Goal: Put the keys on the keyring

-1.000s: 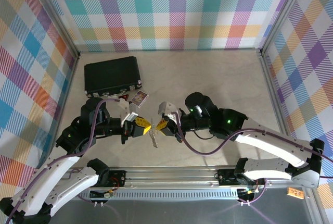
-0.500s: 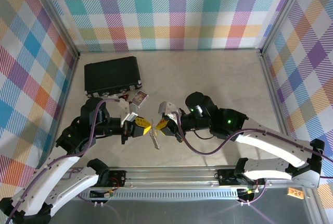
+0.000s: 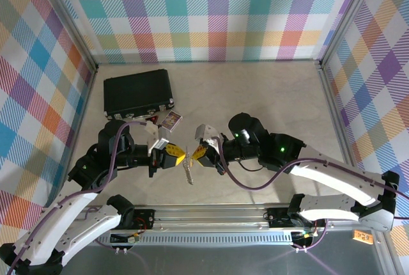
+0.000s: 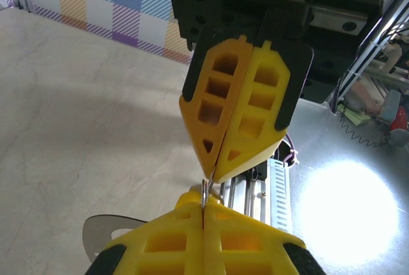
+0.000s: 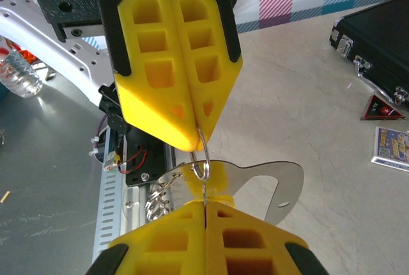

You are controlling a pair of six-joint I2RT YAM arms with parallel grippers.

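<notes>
2 white arms (image 3: pixel 332 182), black joints (image 3: pixel 115 135), purple cables (image 3: pixel 255 187), yellow lattice-holed claw fingers (image 4: pixel 238 141), green indicator lights (image 3: pixel 280 149).

robot lab test cell; plaid-print backdrop panels (image 3: pixel 217 13) on three sides, held in aluminium extrusion framing (image 3: pixel 66 18); pale benchtop (image 3: pixel 268 96); two white-shelled arms (image 3: pixel 332 182) bolted to a slotted metal rail (image 3: pixel 211 214); purple cables (image 3: pixel 255 188) looped loose; bare red-black wiring (image 5: pixel 137 157) at the base

Print on the orange tag (image 3: pixel 362 236) and the blue card (image 5: pixel 391 148) is too blurred to read.
</notes>
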